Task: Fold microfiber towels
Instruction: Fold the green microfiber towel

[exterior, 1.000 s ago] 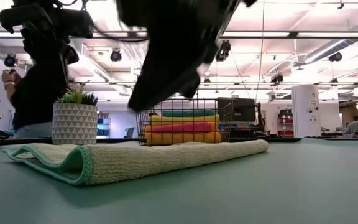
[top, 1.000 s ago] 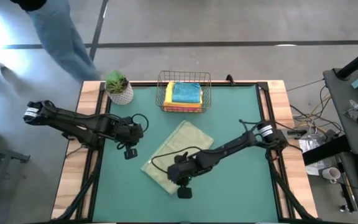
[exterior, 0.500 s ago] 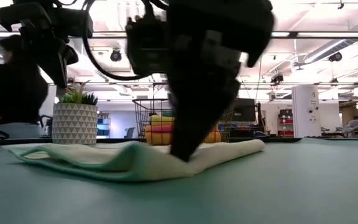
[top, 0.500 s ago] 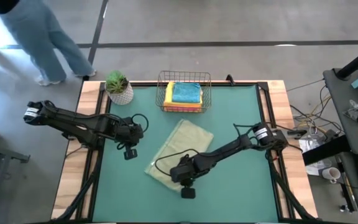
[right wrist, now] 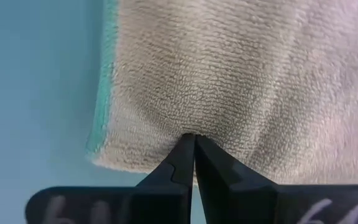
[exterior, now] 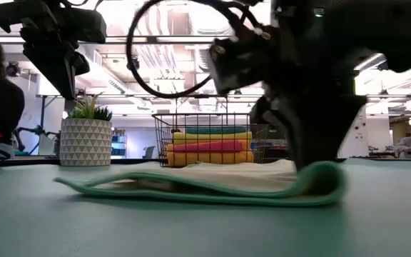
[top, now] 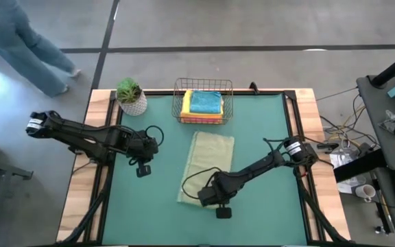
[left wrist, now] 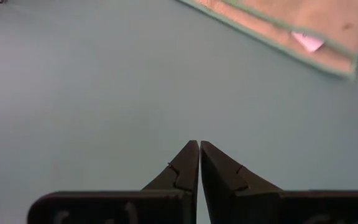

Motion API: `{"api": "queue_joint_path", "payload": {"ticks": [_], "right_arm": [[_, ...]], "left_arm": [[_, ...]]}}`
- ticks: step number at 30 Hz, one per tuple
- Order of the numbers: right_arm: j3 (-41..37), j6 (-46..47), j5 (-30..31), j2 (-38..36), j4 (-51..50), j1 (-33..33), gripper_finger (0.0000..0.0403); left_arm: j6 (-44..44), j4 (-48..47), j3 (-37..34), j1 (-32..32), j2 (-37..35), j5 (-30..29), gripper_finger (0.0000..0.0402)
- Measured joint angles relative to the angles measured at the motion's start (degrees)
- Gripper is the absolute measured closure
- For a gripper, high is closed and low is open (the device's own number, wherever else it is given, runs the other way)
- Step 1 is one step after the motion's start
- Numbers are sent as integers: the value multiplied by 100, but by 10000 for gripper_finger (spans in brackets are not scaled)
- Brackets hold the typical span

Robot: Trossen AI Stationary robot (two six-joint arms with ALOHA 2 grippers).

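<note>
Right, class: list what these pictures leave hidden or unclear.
- Basket: the high view shows only the top teal towel; lower ones show just edges.
- Low view: the right arm blocks the sage towel's far end.
- Person: cut off by the high view's edge.

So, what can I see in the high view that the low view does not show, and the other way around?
Only the high view shows the upper side of the teal towel topping the basket stack, the wooden table border, and a person's legs walking past. Only the low view shows the ceiling lights, and the pink towel in the stack. Both show the sage green towel on the mat, the right gripper shut and pressing on it, the wire basket and the potted plant.
</note>
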Motion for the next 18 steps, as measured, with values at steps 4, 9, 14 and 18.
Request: {"api": "queue_joint_path", "payload": {"ticks": [4, 9, 14, 18], "right_arm": [[-20, 153, 41, -81, -622, 17, 394], [-22, 195, 60, -185, -924, 167, 394], [-22, 419, 211, -530, -902, 411, 394], [-99, 772, 564, -1071, -927, 595, 394]], "left_arm": [[4, 2, 0, -1, -2, 0, 400], [8, 12, 0, -1, -2, -2, 400], [59, 29, 0, -7, -2, -2, 400], [48, 183, 0, -7, -2, 5, 400]]}}
